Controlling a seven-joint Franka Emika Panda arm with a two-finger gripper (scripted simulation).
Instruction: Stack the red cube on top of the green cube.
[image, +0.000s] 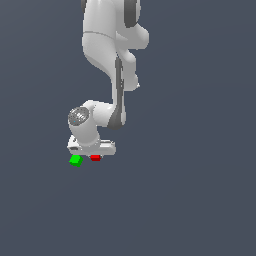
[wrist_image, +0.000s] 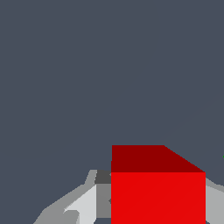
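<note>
In the exterior view the white Panda arm (image: 112, 55) reaches down from the top of the picture and bends at its wrist, so that its hand sits low over the flat dark grey-blue floor (image: 190, 200). The gripper (image: 94, 151) is at the bottom of that hand, right above the red cube (image: 95, 158). Only a thin strip of the red cube shows beneath the hand; the rest of it is hidden by the white body. The green cube (image: 75, 160) lies on the floor just beside the red cube, toward the exterior view's left, with a narrow gap between the two. Its top face is plainly visible and nothing rests on it, so the red cube is not yet stacked.

In the wrist view the red cube (wrist_image: 157, 192) fills the lower part of the picture, very close to the camera, its brighter top face and darker side face both showing. A grey finger (wrist_image: 85, 205) appears on one side of it and a sliver of the other finger (wrist_image: 214, 201) on the opposite side, so the cube sits between the fingers. Whether the pads actually press on the cube cannot be told, and neither view shows whether it is lifted clear of the floor
</note>
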